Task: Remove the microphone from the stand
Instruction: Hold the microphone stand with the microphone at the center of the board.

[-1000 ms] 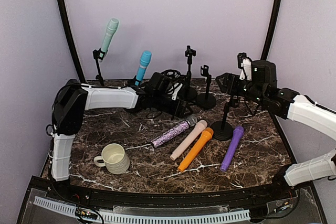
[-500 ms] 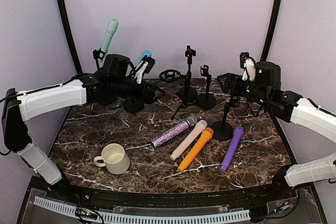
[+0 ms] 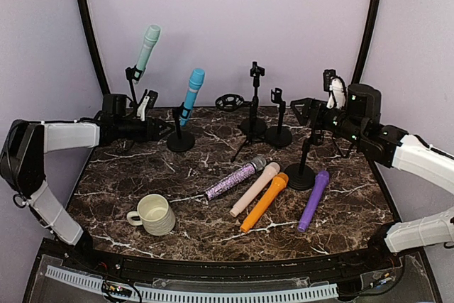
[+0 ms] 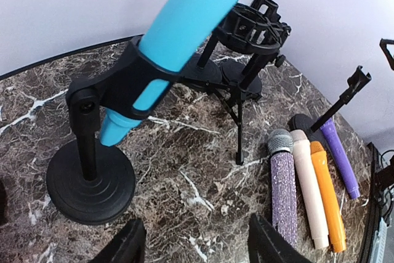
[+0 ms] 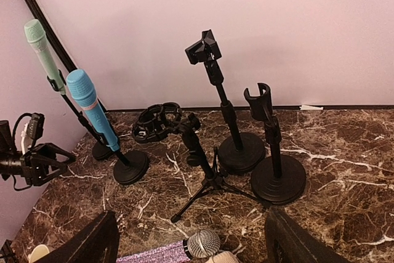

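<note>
Reaching is the step in hand. The blue mic (image 4: 184, 23) is sitting clipped in its stand (image 4: 91, 183). The left gripper (image 4: 196, 231) is hovering near the stand's base, fingers (image 4: 130, 244) apart, holding nothing. The right gripper (image 5: 189, 217) is hanging well right of the stand, wide open, empty. Next, I judge: rising to the mic's body, closing, pulling it free.

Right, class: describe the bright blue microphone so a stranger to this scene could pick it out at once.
On the dark marble table, at its back left corner, two microphones sit in black stands. The bright blue microphone is the lower, right-hand one, on a short round-based stand; the pale green microphone beside it rises higher.
</note>
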Action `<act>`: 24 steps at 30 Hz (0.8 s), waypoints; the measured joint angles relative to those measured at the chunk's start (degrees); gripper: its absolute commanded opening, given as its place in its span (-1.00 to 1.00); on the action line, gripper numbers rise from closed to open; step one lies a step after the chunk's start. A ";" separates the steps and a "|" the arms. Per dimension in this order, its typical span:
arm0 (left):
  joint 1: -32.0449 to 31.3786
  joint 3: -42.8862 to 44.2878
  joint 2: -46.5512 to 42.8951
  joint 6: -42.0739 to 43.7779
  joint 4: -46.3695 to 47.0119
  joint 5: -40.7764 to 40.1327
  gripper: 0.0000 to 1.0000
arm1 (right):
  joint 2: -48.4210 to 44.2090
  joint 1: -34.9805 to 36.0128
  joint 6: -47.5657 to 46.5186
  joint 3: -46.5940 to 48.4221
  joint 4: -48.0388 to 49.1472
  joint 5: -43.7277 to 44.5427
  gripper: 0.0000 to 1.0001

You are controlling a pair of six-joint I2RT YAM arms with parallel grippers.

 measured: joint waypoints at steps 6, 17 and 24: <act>2.82 3.19 8.61 2.03 8.15 3.41 0.04 | -0.13 0.00 -0.04 -0.57 0.50 -0.28 0.65; 6.47 12.04 16.68 4.61 12.83 7.30 0.15 | -0.68 0.00 -0.04 -1.60 0.61 -0.26 0.65; 6.56 20.20 22.67 6.84 10.82 11.91 0.01 | -0.59 0.00 0.00 -1.60 0.61 -0.94 0.64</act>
